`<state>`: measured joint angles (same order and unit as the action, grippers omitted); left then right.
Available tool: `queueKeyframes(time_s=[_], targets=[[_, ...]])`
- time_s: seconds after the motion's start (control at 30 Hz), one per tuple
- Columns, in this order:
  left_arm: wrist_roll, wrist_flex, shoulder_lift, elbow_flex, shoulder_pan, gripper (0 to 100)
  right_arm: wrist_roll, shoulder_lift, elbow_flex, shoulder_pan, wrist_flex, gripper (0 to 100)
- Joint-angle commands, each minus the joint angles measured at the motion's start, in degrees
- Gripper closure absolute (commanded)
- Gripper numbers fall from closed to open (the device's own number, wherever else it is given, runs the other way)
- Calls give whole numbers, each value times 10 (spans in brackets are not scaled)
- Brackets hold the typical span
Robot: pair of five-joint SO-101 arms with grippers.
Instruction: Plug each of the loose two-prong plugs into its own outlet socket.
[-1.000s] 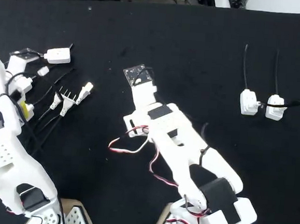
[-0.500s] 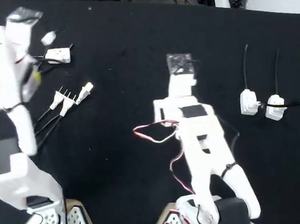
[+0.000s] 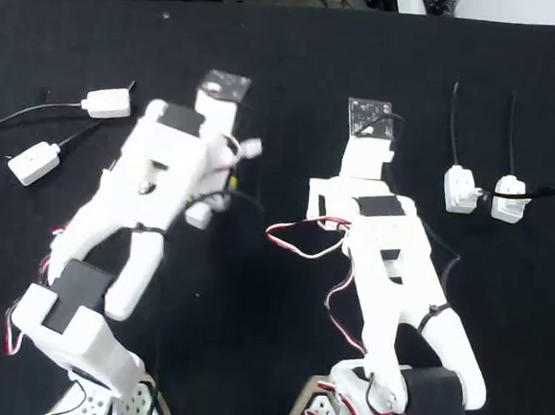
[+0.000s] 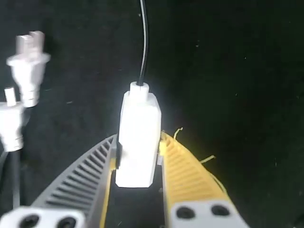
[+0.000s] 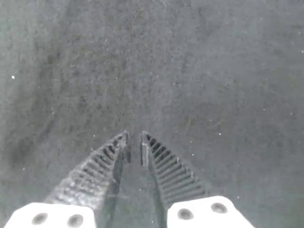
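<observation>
My left gripper (image 4: 137, 142) is shut on a white outlet socket (image 4: 137, 137), whose black cord runs away from the fingers. In the high view the left gripper (image 3: 235, 161) hangs over the table's middle left, with the socket (image 3: 248, 149) at its side. Two loose white plugs (image 4: 28, 61) lie on the black cloth beside it. Two more loose sockets (image 3: 106, 104) (image 3: 34, 162) lie at the far left. My right gripper (image 5: 134, 142) is shut over bare cloth with nothing in it, and sits at mid-table (image 3: 371, 119).
Two white socket-and-plug pairs (image 3: 462, 189) (image 3: 509, 199) lie at the right with black cords running back. The table (image 3: 299, 55) is covered in black cloth. Red and white servo wires (image 3: 299, 243) loop off the right arm.
The left arm swung from the far left edge to the middle left, carrying the socket, and now covers the plugs. The right arm moved to the right and farther back.
</observation>
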<state>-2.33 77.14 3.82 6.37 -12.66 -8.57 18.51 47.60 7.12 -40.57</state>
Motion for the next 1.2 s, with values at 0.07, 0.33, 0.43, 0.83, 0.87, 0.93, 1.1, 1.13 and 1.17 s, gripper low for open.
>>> queueKeyframes(time_s=[0.07,0.33,0.43,0.83,0.87,0.93,1.1,1.13,1.17], targets=[[-61,-99,-3,94,-13,764,-5,23,-3,-11,12,957],[-1,-111,-3,134,79,794,-5,23,-5,-10,12,956],[28,-117,-4,126,118,794,-5,23,-5,-10,12,956],[33,-67,-4,59,188,794,-5,23,-4,-10,12,956],[33,-69,-2,55,196,794,-5,23,-4,-10,12,956],[40,-85,3,65,207,794,-5,23,-4,-10,12,956],[64,-99,27,109,191,794,-5,23,-5,-10,12,956],[64,-100,27,118,182,794,-5,23,-5,-10,12,956],[64,-98,27,124,168,794,-5,23,-5,-10,12,956]])
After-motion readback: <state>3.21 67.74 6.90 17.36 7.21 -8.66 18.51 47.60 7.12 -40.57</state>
